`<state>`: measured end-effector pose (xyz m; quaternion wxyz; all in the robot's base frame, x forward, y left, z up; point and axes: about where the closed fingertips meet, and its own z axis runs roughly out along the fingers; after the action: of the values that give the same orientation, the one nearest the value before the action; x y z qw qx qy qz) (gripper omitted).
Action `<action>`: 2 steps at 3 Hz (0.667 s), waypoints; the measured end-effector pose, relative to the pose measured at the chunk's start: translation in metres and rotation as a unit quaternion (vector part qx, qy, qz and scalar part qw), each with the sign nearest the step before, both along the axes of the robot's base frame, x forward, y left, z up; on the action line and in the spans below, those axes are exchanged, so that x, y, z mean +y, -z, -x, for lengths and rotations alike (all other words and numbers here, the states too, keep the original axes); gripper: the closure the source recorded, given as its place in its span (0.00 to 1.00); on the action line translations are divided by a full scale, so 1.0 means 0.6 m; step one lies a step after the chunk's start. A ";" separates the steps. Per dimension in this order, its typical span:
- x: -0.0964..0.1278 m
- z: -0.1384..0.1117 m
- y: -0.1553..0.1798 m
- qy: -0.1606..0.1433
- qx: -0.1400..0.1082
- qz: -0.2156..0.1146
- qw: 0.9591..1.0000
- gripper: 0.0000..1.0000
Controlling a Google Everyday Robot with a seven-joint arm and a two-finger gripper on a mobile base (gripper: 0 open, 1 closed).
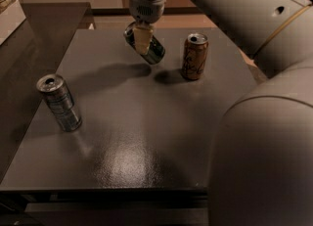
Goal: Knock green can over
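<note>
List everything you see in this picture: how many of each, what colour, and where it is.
green can: one, green with a silver top, tilted, at the table's far middle
orange-brown can: one, orange-brown, upright, far right of the table, apart from the green can
silver and blue can: one, silver and blue, standing on the table's left side
table: one, dark grey, across the middle of the view
side surface: one, dark, beyond the table at far left
pale object: one, whitish, top left corner, too cut off to identify
gripper: one, pale, in front of the green can
arm: one, off-white, reaching in from the right
</note>
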<state>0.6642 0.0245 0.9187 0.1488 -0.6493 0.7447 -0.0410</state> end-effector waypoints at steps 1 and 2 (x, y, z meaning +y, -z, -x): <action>-0.029 0.023 0.020 -0.029 0.010 0.060 0.998 0.59; -0.039 0.043 0.035 -0.059 0.025 0.097 0.993 0.36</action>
<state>0.6384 0.0010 0.8974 0.0684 -0.7045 0.7009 -0.0878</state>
